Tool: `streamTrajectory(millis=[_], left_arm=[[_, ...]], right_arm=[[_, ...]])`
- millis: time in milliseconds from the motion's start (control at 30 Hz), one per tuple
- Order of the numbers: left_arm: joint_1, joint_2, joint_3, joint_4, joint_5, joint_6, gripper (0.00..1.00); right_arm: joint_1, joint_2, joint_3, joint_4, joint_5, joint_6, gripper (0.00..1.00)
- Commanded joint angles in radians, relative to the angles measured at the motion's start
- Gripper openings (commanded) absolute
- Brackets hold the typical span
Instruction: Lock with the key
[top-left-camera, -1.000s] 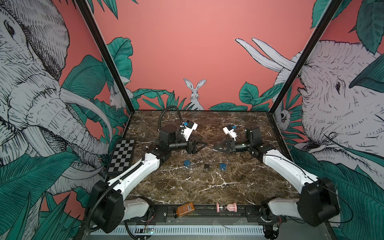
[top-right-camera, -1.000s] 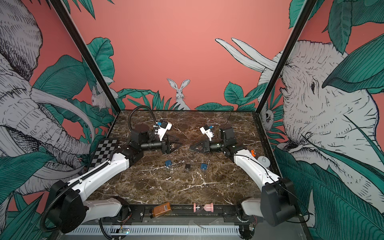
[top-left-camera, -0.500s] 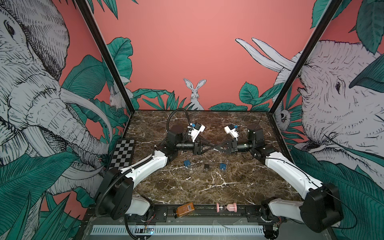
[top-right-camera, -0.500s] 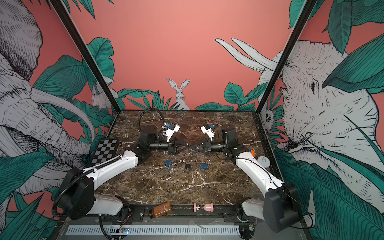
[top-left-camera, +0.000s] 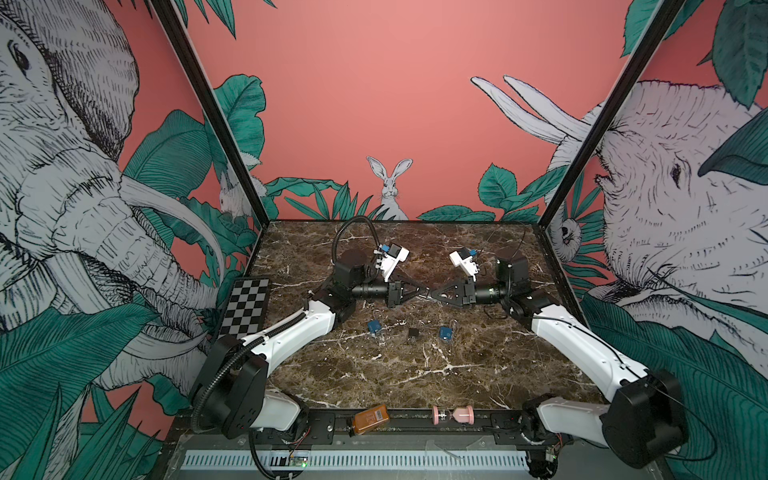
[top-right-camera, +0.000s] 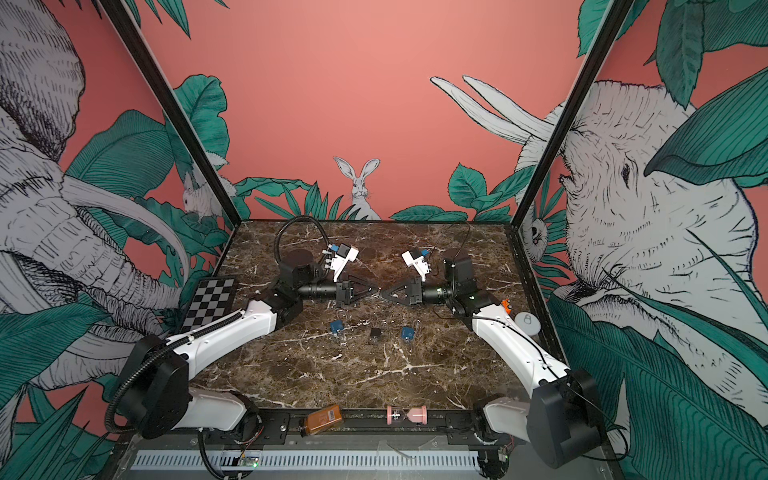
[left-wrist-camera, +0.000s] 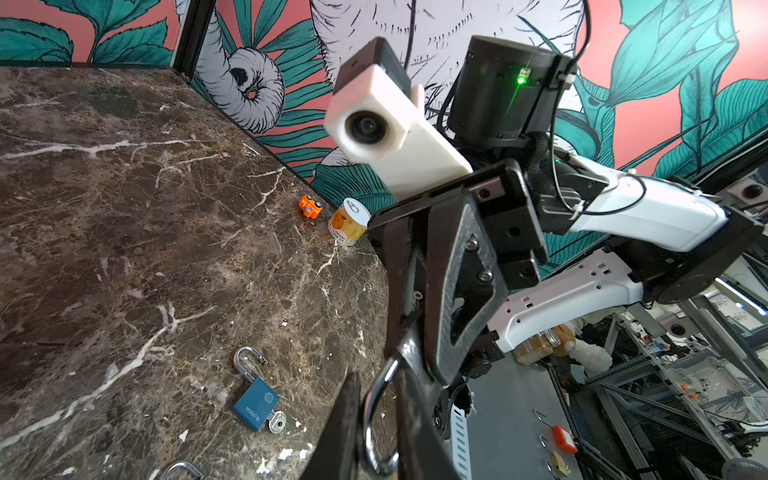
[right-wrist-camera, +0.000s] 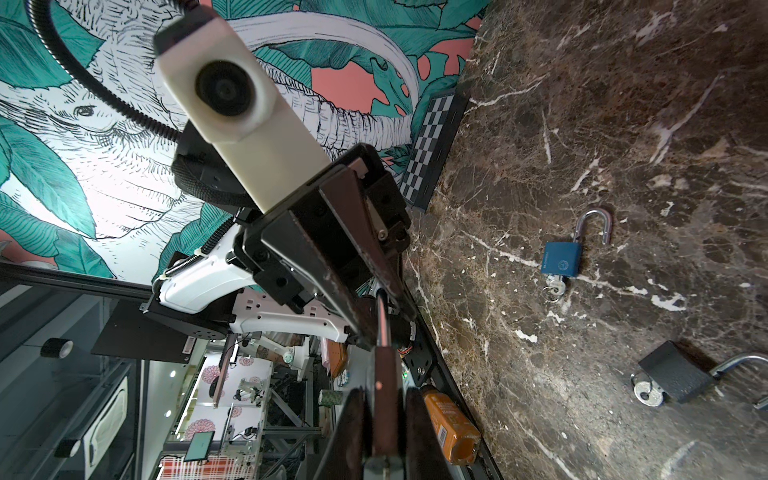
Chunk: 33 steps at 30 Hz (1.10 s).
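Both grippers meet tip to tip above the middle of the marble table. My right gripper is shut on a dark reddish padlock body, seen edge-on. Its silver shackle reaches into my left gripper, whose fingers stand close on both sides of it. In both top views the left gripper and right gripper almost touch. I cannot make out the held padlock's key.
Below the grippers lie two open blue padlocks and a black padlock, each with a key in it. A checkerboard lies at the left edge. A can, an orange toy, an amber bottle and a pink piece stand at the edges.
My left gripper has moved right to meet the right one and its jaws have closed in on the shackle. The right gripper has stayed shut on the padlock body.
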Motion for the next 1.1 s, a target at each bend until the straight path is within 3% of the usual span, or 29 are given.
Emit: streamTrajectory(millis=[0,233,500,867,1067], left_arm=[[-0.002,-0.02,0.005,0.023,0.028,-0.013,0.16],[-0.002,-0.032,-0.008,0.037,0.044,-0.036,0.15],[-0.002,-0.029,-0.002,0.071,0.072,-0.09,0.0],[-0.048,-0.08,-0.001,0.128,0.094,-0.226,0.0],[-0.081,-0.074,0.022,0.112,0.095,-0.209,0.0]], right_arm=[[0.0,-0.039,0.005,0.018,0.055,-0.047,0.0],[0.0,-0.046,0.011,0.019,0.08,-0.06,0.0],[0.0,-0.046,0.018,-0.04,0.11,-0.156,0.0],[-0.001,-0.069,-0.002,-0.092,0.219,-0.316,0.0],[-0.001,-0.073,-0.029,-0.004,0.216,-0.259,0.0]])
